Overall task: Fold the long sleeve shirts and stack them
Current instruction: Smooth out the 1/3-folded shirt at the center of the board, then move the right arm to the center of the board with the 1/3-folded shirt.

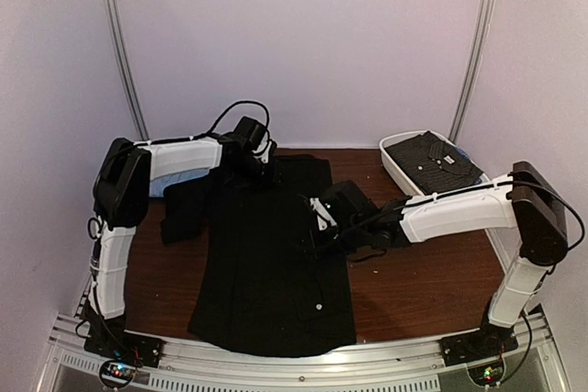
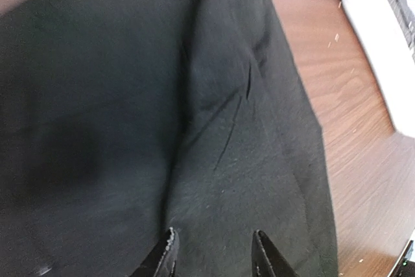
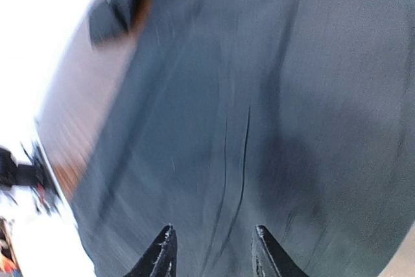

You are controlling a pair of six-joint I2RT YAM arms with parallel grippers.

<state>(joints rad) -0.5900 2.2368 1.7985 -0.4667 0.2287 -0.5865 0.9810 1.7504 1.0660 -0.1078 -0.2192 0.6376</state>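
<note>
Shirt time: a black long sleeve shirt lies spread out flat in the middle of the brown tabletop. It reaches from close to the far edge almost down to the near edge. The cloth is plain and dark, with soft wrinkles and a long crease down it. One small pale button shows near its right side. One sleeve sticks out toward the left edge and is bunched up.

The left gripper is over the far end of the shirt, where the top of it lies. Its two fingers are spread apart, and only flat black cloth shows between them. The right gripper is over the right side of the shirt, about halfway down. Its fingers are spread apart too, with nothing pinched between them.

A white oval tub sits at the far right corner of the tabletop. Inside it rests a folded dark shirt with pale dots. A small bit of light blue cloth peeks out under the left arm, near the left edge.
</note>
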